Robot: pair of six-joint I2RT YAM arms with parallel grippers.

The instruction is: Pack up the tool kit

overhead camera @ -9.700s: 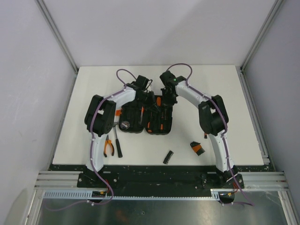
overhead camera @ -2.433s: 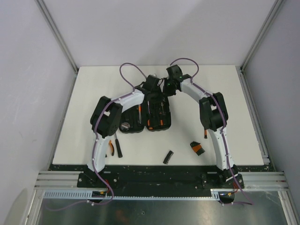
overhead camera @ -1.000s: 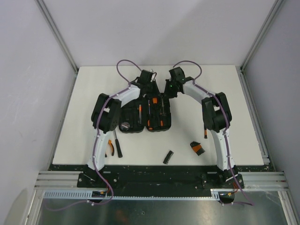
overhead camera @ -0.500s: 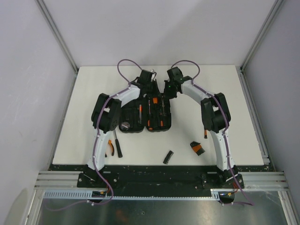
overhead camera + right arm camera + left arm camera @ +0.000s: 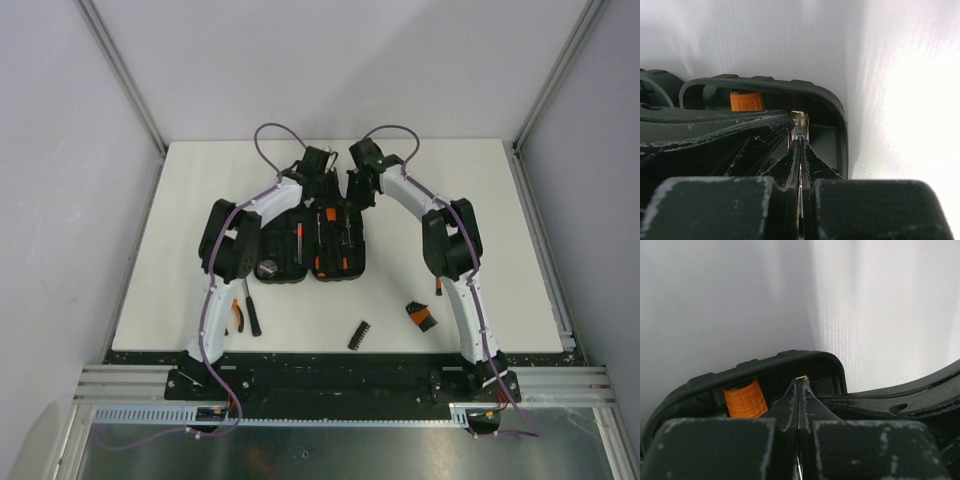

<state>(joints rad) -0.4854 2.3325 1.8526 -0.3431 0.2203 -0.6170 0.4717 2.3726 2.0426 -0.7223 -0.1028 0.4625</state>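
I see the white table (image 5: 500, 250) with the black rounded hinged plastic case (image 5: 340, 270) lying open at its middle. Both claws hang at the case's 12 o'clock rim. The left gripper (image 5: 799, 382) has its fingers pressed together, the rim curving just beyond them. The right gripper (image 5: 800, 145) is pressed together too. A small metal tip (image 5: 799, 121) shows just past it, and I cannot tell whether it is pinched. Orange-handled pliers (image 5: 233, 315) lie at the case's 7 o'clock and a black bit strip (image 5: 359, 335) at 5 o'clock.

1 camera looks down from above; 2 close wrist cameras share the case rim (image 5: 765, 361).
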